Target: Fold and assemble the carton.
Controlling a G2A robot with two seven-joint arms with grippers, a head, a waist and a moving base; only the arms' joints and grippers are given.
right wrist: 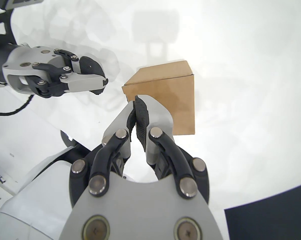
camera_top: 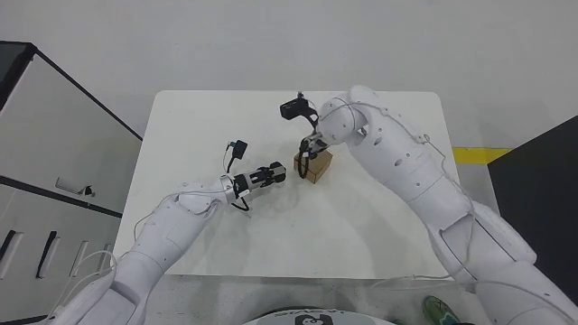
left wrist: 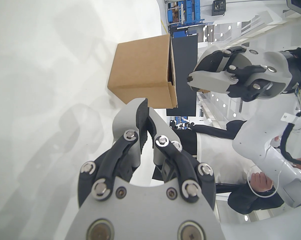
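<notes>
A small, box-shaped carton [camera_top: 316,168] of plain brown corrugated cardboard, matte with crisp folded edges, stood near the middle of the smooth white table [camera_top: 379,226]. The left gripper [camera_top: 280,174] lay just beside it, its ribbed black pads pressed together on nothing. The right gripper [camera_top: 308,151] hung close above, likewise closed and empty.

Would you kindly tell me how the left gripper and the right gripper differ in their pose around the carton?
The left gripper sits beside the carton, low over the table; the right gripper hangs above the carton's top. The left gripper points sideways at the carton, while the right gripper points down at it. Both are shut, empty, and apart from the carton.
</notes>
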